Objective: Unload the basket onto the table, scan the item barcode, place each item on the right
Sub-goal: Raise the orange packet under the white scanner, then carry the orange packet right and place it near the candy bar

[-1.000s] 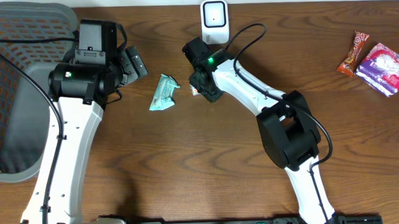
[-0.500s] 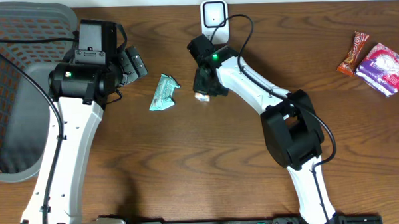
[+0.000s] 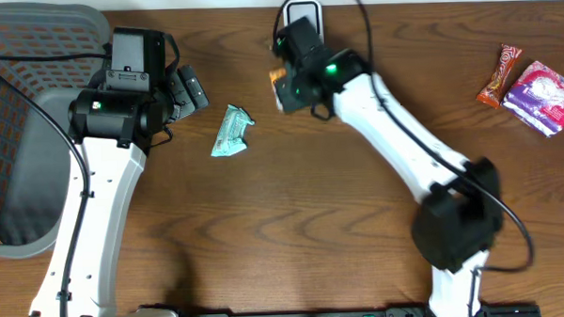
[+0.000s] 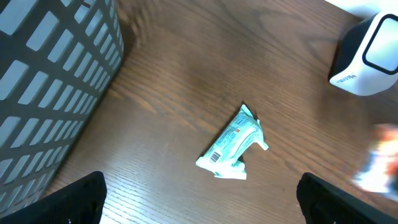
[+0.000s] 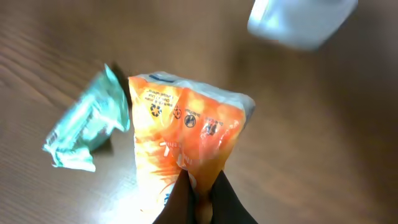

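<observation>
Orange packet [image 5: 186, 137] is pinched by its lower edge in the closed right tool [image 5: 198, 202]. It is held clear of the wooden surface [image 3: 294, 224], with the white scanner [image 3: 302, 9] just beyond the tool. The pick-up looks done. What is left, as I judge it, is to turn the barcode toward the scanner window and get a read. No barcode shows clearly on the face in sight, only recycling marks. A teal packet [image 4: 233, 144] lies untouched on the surface between the two tools, just ahead of the left tool [image 3: 187, 89], whose jaws stand wide open and empty.

The right wrist view alone shows the grip and the print on the orange packet, though the scanner is blurred there. The left wrist view alone shows what looks like a barcode on the teal packet, and the scanner's window. Only the overhead view takes in two more snacks [image 3: 540, 96] far out past the right tool.
</observation>
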{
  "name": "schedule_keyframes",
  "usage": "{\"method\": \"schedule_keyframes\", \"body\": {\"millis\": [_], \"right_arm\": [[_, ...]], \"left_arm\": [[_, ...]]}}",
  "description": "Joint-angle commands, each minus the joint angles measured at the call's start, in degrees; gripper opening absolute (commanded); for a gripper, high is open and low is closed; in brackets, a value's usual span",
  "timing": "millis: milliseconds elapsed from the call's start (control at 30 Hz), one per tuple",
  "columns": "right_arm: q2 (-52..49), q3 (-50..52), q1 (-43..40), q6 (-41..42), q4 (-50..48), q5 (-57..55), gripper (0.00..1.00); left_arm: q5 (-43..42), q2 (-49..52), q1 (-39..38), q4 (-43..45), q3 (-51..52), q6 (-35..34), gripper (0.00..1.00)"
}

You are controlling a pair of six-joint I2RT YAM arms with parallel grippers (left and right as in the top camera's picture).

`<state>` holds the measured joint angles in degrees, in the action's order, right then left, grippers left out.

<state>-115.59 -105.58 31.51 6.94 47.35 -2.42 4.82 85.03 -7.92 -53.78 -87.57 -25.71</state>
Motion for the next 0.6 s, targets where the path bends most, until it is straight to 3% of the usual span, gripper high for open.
{"method": "schedule_keyframes", "body": {"millis": [0, 167, 367, 567], "right_arm": [[2.1, -0.2, -0.3, -15.1, -0.3, -5.9, 0.01], [1.8, -0.2, -0.7, -24.2, -1.4, -14.3, 0.01], [1.7, -0.2, -2.4, -34.0, -9.3, -18.5, 0.01], [-2.3, -0.1, -5.7, -35.1, -22.4, -18.2, 0.01]], "left_arm": [[0.3, 0.3, 0.2, -0.2, -0.4, -0.3, 0.98], [0.3, 0.3, 0.2, -0.2, -0.4, -0.3, 0.98], [0.3, 0.3, 0.2, -0.2, -0.4, -0.3, 0.98], [0.3, 0.3, 0.2, -0.2, -0.4, -0.3, 0.98]]}}
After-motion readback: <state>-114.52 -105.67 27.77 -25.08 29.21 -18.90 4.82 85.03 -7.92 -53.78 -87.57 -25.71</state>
